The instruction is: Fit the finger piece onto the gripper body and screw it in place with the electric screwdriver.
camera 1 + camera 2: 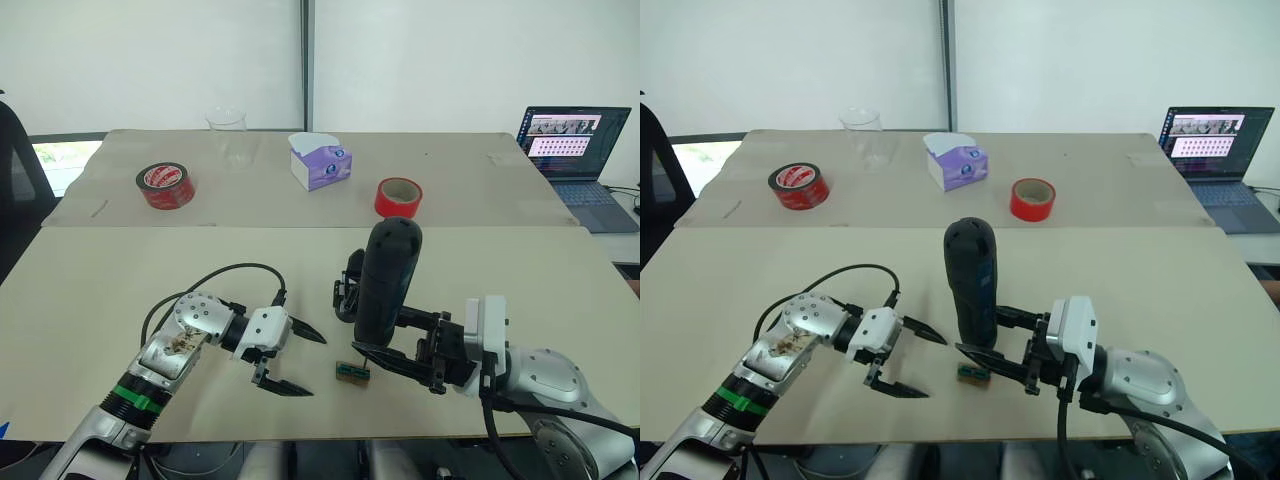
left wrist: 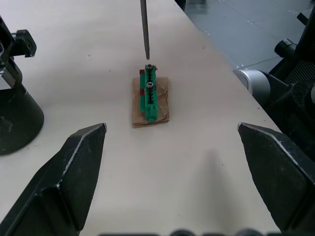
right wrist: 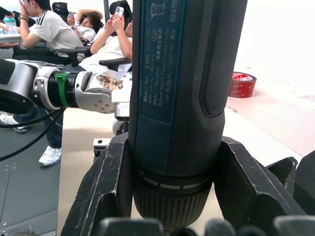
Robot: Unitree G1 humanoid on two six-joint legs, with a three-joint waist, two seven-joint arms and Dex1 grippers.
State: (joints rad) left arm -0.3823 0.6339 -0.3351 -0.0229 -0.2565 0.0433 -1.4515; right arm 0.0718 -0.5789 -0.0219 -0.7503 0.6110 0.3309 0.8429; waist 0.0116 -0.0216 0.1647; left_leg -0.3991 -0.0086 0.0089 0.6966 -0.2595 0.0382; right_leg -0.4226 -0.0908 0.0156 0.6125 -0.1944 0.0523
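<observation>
My right gripper is shut on the electric screwdriver, a thick black cylinder held upright over the near table. Its thin metal bit points down just above a screw in a small green-and-brown tray. Both right fingers clamp the screwdriver's barrel. The gripper body, a black blocky part, stands right behind the screwdriver. My left gripper is open and empty just left of the tray. The finger piece is out of view.
On the far table stand two red tape rolls, a clear cup and a purple tissue box. A laptop sits at the far right. Seated people show behind my left arm.
</observation>
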